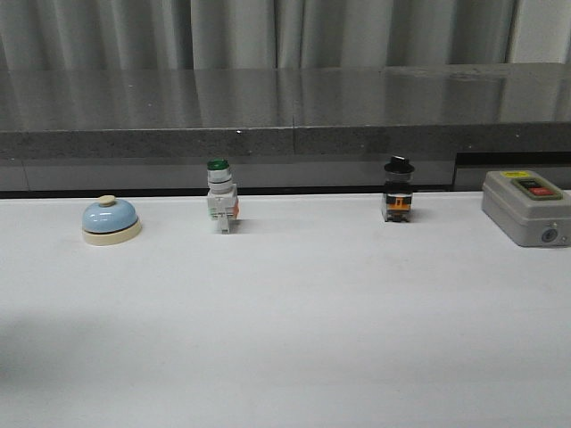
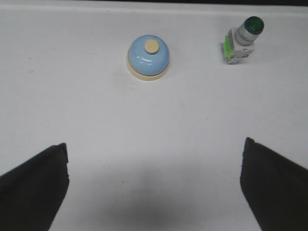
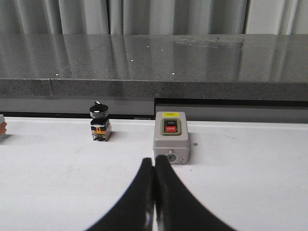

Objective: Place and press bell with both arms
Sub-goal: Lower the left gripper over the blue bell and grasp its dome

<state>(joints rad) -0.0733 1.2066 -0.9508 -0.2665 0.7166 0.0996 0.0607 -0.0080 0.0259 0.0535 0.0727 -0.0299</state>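
Note:
The light-blue bell (image 1: 111,219) with cream base and knob stands on the white table at the far left. In the left wrist view the bell (image 2: 148,57) lies ahead of my left gripper (image 2: 155,168), which is wide open, empty and hovers above the table. My right gripper (image 3: 154,166) is shut with its black fingers (image 3: 166,192) pressed together, holding nothing, just in front of the grey switch box. Neither arm shows in the front view.
A green-capped white pushbutton (image 1: 220,198) stands right of the bell, also in the left wrist view (image 2: 243,38). A black-knobbed switch (image 1: 398,190) and a grey ON/OFF switch box (image 1: 526,206) stand further right. A dark grey ledge (image 1: 285,116) runs behind the table.

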